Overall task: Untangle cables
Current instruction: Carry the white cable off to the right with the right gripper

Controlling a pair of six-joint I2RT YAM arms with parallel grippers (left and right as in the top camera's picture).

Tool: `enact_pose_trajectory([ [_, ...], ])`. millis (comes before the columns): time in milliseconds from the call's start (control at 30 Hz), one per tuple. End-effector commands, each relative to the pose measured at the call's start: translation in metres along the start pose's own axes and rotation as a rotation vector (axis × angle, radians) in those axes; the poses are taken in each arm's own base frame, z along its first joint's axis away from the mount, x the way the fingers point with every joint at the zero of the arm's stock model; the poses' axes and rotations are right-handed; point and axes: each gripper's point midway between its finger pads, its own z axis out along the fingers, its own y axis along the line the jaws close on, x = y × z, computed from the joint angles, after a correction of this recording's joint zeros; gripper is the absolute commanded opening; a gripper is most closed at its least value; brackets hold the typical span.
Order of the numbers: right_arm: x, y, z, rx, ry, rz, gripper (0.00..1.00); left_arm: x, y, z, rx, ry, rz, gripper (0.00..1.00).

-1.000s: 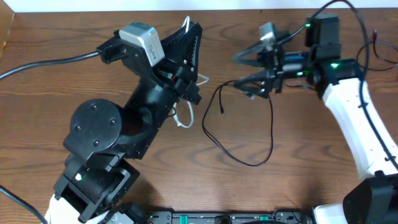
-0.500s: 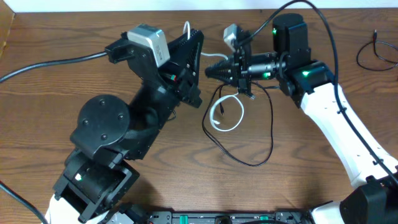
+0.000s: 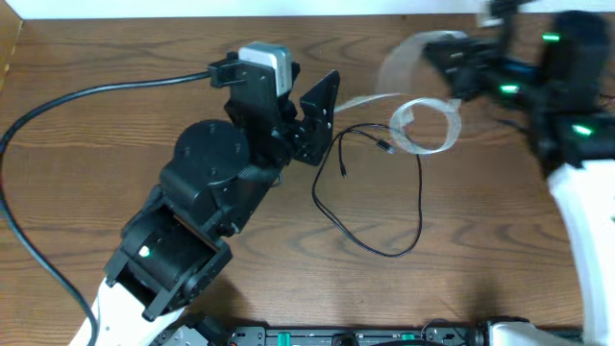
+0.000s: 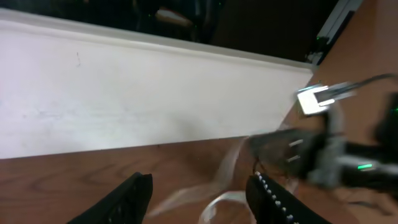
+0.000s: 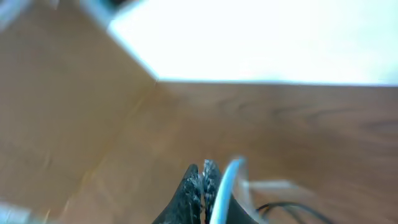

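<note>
Right claw (image 5: pixel 204 180) clamped on white cable (image 3: pixel 423 120), left claw (image 4: pixel 199 193) apart and empty, black cable (image 3: pixel 380 192) on table (image 3: pixel 480 240)

White cable (image 3: pixel 423 120) aloft in right claw (image 5: pixel 208 180).

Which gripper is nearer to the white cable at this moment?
The right gripper: it is shut on the white cable, lifting it. The left gripper stands open to the cable's left, apart from it.

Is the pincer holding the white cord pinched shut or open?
Shut. The right pincer has its two fingers pressed together, with the white cord coming out right beside them.
</note>
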Motion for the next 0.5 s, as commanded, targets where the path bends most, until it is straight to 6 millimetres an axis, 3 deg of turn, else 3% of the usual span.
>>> enact_pose_trajectory([
  [0,-0.028,-0.034,-0.046,0.154,-0.128,0.129,0.01,0.002,0.004,0.005,-0.02,0.008,0.012,0.54],
  [100,-0.036,-0.075,-0.079,0.287,-0.186,0.188,0.01,0.006,0.005,0.007,-0.024,0.019,0.014,0.54],
  [300,-0.04,-0.181,-0.159,0.664,-0.319,0.312,0.01,0.013,0.006,0.007,-0.03,0.047,0.018,0.54],
  [467,-0.032,-0.243,-0.208,0.9,-0.386,0.389,0.01,0.023,0.009,0.011,-0.043,0.085,0.025,0.54],
])
